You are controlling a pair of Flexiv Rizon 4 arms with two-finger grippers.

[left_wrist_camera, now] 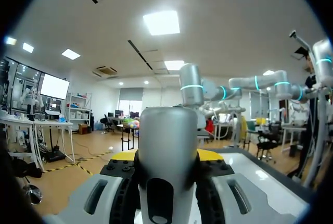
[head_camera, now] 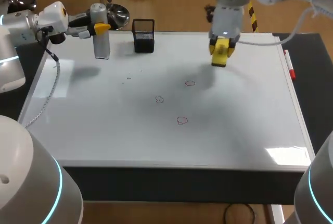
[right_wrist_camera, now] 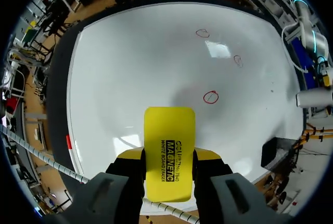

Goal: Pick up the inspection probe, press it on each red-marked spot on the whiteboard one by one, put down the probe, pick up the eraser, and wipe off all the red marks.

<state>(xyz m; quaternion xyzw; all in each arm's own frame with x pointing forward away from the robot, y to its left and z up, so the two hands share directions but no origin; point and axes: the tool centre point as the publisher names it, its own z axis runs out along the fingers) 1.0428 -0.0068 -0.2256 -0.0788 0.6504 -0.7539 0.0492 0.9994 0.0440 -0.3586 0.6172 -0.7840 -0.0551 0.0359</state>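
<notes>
Where the whiteboard point(head_camera: 234, 130) lies bare: we see wide white surface from the three red marks point(head_camera: 181, 121), grouped near the middle, to the near and right edges.
Far edge: a black mesh holder point(head_camera: 143, 36) stands just beside the probe point(head_camera: 101, 44).
Right edge: a red marker point(head_camera: 290, 66) lies along the rim.
Left claw point(head_camera: 101, 27): clamped on our upright grey probe at the far left corner, well apart from the marks.
Right claw point(head_camera: 222, 47): gripping the yellow eraser point(head_camera: 220, 54) over the board's far right part.
Hard to tell: whether the probe's foot touches the board; in our left wrist view the probe blocks the surface.
</notes>
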